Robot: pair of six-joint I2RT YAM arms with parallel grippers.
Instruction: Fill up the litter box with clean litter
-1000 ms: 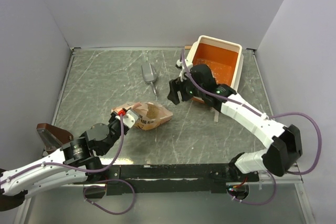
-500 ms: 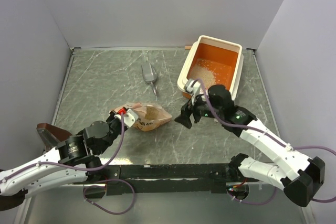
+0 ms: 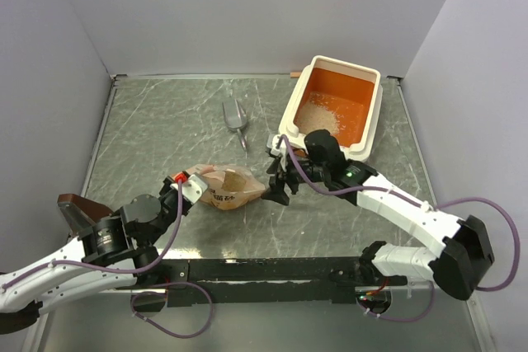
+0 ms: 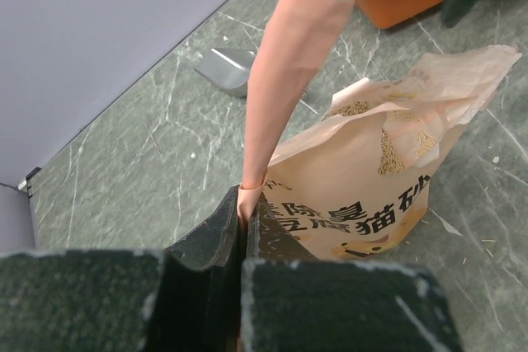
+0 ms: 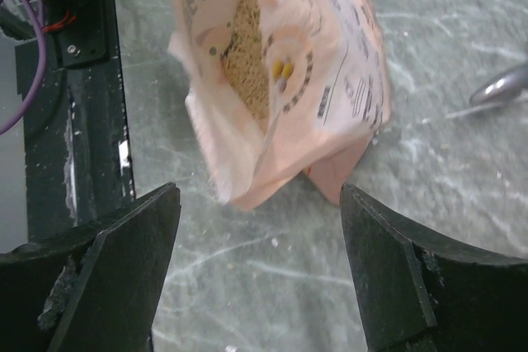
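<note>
Tabletop [image 3: 148, 121] | litter box [image 3: 345, 63] in far-right corner | right hand [image 3: 278, 180] spread beside bag [image 3: 231, 189]

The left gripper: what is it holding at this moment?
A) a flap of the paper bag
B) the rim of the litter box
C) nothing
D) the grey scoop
A: in the left wrist view the left gripper is shut on a pink flap of the paper bag, while the scoop lies apart from it.
</note>
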